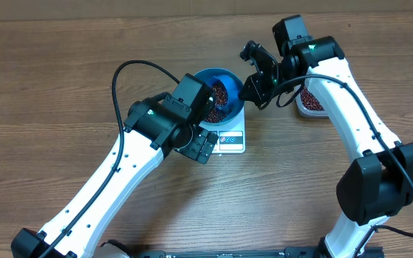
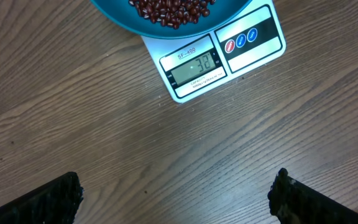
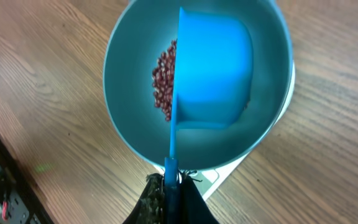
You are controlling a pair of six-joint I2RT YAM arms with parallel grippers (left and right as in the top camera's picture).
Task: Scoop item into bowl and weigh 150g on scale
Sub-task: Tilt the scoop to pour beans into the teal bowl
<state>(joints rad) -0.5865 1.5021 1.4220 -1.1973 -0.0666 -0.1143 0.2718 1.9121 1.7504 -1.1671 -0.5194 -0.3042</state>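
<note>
– Jaws first: what is the right gripper [image 3: 171,182] doing?
– Clamped tight on the handle of the blue scoop [image 3: 213,71], which is tipped on its side over the bowl [image 3: 126,106]. The left gripper [image 2: 176,198] hangs wide and empty over the table [image 2: 104,124], near the scale [image 2: 241,59].
– How to pour well?
– I'd roll the wrist slowly, keep the scoop inside the rim and watch the display, which seems well short of target.
– And the beans [image 3: 163,81]?
– Heaped in the bowl, left of the scoop, ahead of the closed jaws.

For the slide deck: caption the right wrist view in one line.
Right gripper holds the blue scoop by its handle above the beans in the blue bowl on the scale.
</note>
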